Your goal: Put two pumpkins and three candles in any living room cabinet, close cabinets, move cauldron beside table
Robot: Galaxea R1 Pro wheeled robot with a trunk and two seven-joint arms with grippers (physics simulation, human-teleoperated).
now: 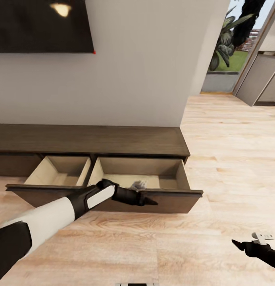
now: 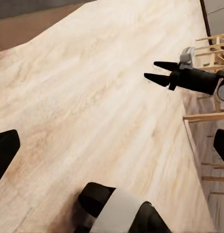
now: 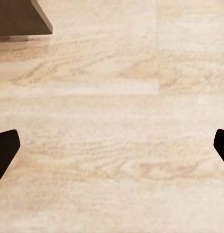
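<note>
The cabinet (image 1: 89, 140) runs low along the white wall, dark brown, with two drawers pulled out. I see nothing lying in the left drawer (image 1: 60, 171) or the right drawer (image 1: 141, 174). My left gripper (image 1: 151, 200) reaches across the right drawer's front panel (image 1: 173, 200); its fingers stand wide open and empty (image 2: 113, 145). My right gripper (image 1: 237, 243) hovers low over the plank floor to the right, open and empty (image 3: 112, 145). It also shows in the left wrist view (image 2: 153, 71). Pumpkins, candles, cauldron and table are out of view.
A black TV (image 1: 42, 24) hangs on the wall above the cabinet. A glass door with plants (image 1: 228, 43) and grey units (image 1: 260, 79) lie at the far right. Light plank floor (image 1: 232, 159) stretches right of the cabinet. A light wooden slatted frame (image 2: 209, 116) shows beyond the right gripper.
</note>
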